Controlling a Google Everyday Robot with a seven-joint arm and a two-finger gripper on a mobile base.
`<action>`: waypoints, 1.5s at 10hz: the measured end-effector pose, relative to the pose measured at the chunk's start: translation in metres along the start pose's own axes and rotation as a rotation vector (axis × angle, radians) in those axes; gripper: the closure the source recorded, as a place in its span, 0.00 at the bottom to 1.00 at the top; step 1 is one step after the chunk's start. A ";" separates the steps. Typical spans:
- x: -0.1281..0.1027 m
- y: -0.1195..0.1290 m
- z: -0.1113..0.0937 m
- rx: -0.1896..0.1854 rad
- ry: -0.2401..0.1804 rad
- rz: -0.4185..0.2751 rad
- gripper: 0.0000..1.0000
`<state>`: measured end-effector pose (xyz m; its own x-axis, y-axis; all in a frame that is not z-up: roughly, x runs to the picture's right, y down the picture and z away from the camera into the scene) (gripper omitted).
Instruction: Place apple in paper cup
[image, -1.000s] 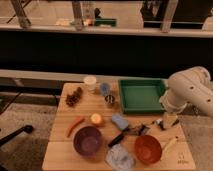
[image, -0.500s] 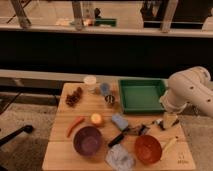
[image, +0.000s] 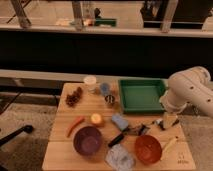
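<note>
The room is dim: a dark band of wall or glass runs behind a pale ledge, with metal posts standing above it. The floor is pale and speckled, and a black chair leg (image: 15, 135) shows at the left edge. A light wooden table (image: 60, 152) fills the lower middle of the single camera view.

The green tray (image: 142, 81) sits at the table's far right corner. The paper cup (image: 90, 82) stands upright well left of the tray, at the far edge. A blue-grey cup (image: 104, 89) and a small metal cup (image: 110, 99) stand between the paper cup and the tray. The grape bunch (image: 74, 97) lies further left still.

The apple (image: 96, 119) rests on the wood, left of the tray and nearer the camera, apart from the paper cup. A carrot (image: 75, 125) lies just left of it. A purple bowl (image: 88, 139), a blue sponge (image: 119, 121) and an orange bowl (image: 148, 148) sit in front of the tray.

The white arm (image: 187, 92) reaches in from the tray's right. The gripper (image: 168, 122) hangs just past the tray's near right corner, its jaws spread wide and holding nothing.
</note>
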<state>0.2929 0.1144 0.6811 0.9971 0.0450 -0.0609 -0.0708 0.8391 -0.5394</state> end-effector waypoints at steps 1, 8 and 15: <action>0.000 0.000 0.000 0.000 0.000 0.000 0.20; -0.005 -0.011 0.016 0.010 -0.085 -0.015 0.20; -0.061 0.009 0.013 -0.022 -0.208 -0.172 0.20</action>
<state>0.2315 0.1263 0.6914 0.9785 0.0154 0.2059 0.1017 0.8320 -0.5454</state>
